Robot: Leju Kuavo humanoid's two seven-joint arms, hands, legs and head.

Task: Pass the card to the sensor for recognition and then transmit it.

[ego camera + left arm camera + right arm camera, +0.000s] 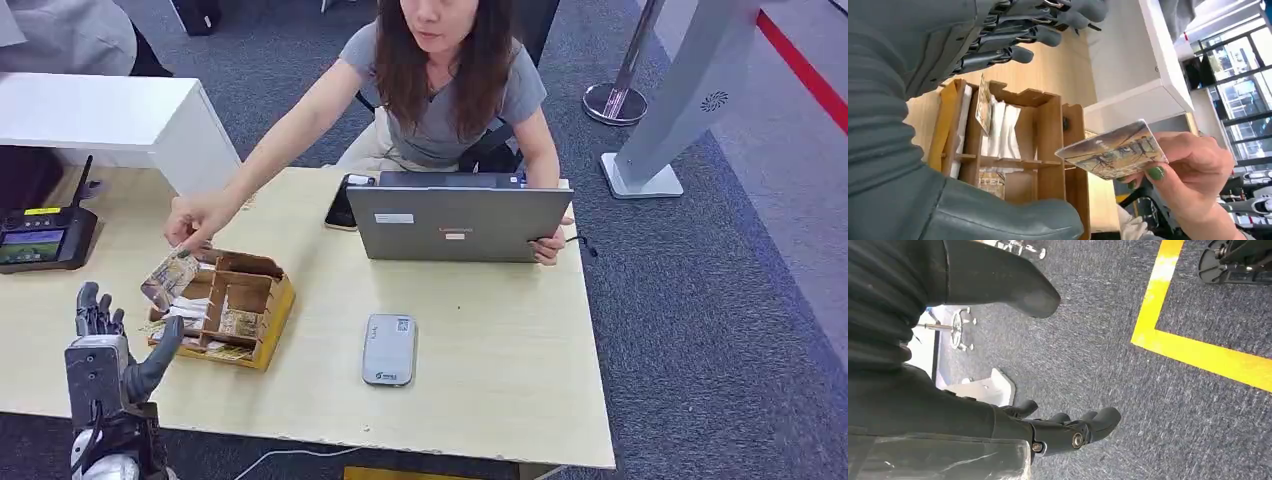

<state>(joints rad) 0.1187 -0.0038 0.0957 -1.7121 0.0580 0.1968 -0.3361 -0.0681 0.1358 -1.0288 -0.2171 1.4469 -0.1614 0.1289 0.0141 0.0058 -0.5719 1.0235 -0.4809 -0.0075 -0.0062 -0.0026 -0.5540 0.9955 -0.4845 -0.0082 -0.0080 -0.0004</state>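
Observation:
A person's hand (200, 215) holds a patterned card (170, 275) over the wooden organizer (228, 308) on the table's left part. My left hand (108, 345) is raised just left of the organizer with its fingers apart and nothing in it, a short way below the card. In the left wrist view the card (1113, 150) is pinched by the person's fingers (1193, 172) beyond the organizer (1013, 145), apart from my fingers (1023, 32). A black terminal (45, 240) with a screen sits at the far left. My right hand (1063, 432) hangs over the carpet, holding nothing.
A grey laptop (455, 222) stands at the table's far side in front of the seated person, with a dark phone (342, 205) beside it. A small grey device (389, 349) lies mid-table. A white cabinet (110, 120) is at the back left. Yellow floor tape (1198, 352) crosses the carpet.

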